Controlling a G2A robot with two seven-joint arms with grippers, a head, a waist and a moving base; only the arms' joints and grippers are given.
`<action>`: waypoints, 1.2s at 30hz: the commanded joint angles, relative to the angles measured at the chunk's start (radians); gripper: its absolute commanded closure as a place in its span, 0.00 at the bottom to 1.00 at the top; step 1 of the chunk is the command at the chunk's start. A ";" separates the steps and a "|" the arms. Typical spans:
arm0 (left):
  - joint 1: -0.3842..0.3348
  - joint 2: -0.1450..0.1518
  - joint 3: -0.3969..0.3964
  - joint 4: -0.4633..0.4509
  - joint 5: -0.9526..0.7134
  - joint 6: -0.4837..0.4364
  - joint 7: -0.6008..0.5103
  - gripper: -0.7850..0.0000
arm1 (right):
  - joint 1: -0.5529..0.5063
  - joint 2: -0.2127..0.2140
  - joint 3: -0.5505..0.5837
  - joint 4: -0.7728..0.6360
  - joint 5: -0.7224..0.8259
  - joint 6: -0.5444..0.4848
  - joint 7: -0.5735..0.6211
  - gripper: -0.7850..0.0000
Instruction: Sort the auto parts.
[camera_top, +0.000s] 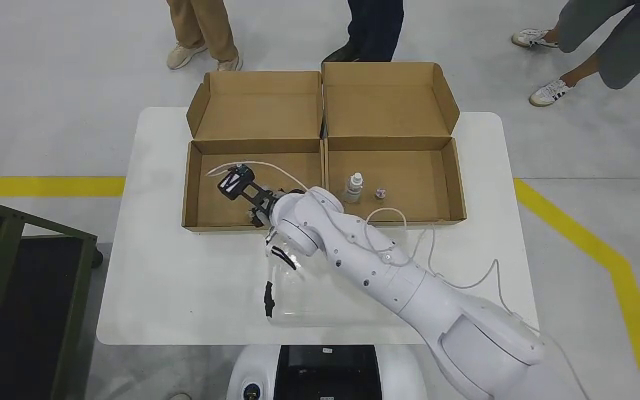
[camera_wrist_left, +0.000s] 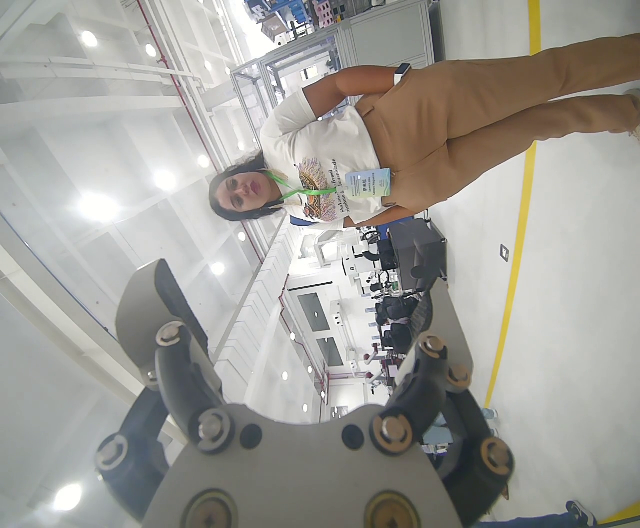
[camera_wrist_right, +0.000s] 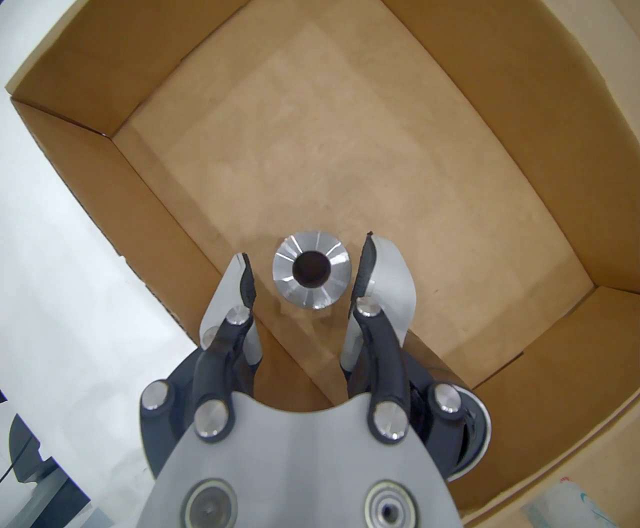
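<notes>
Metal collet (camera_wrist_right: 310, 272) stands bore-up on the floor of a cardboard carton (camera_wrist_right: 325, 125), directly between the fingers of the right claw (camera_wrist_right: 307, 250). The fingers are spread, with a gap on each side of the collet and no contact. The right arm extends diagonally across the white surface (camera_top: 160, 250), its wrist bent over the carton's near wall and the claw pointing down at a slant. The left claw (camera_wrist_left: 295, 285) points up into the room, fingers spread wide and holding nothing.

A second carton (camera_top: 452, 190) adjoins the first. It holds a white bottle-shaped part (camera_top: 354, 186) and a small part (camera_top: 380, 190), both well apart from the right claw. Behind that claw, a clear plastic bag (camera_top: 310, 300) with a black part (camera_top: 268, 298) lies under the arm.
</notes>
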 joint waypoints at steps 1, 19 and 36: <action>0.000 0.000 0.000 0.000 0.000 0.000 0.000 0.00 | -0.006 0.000 0.010 -0.023 -0.003 -0.011 -0.008 0.39; 0.000 0.000 0.000 0.000 0.000 0.000 0.000 0.00 | -0.286 0.113 0.273 -0.501 -0.093 -0.297 -0.168 0.00; 0.000 0.000 0.000 0.000 0.000 0.000 0.000 0.00 | -0.666 0.223 0.591 -0.738 -0.223 -0.547 -0.442 0.00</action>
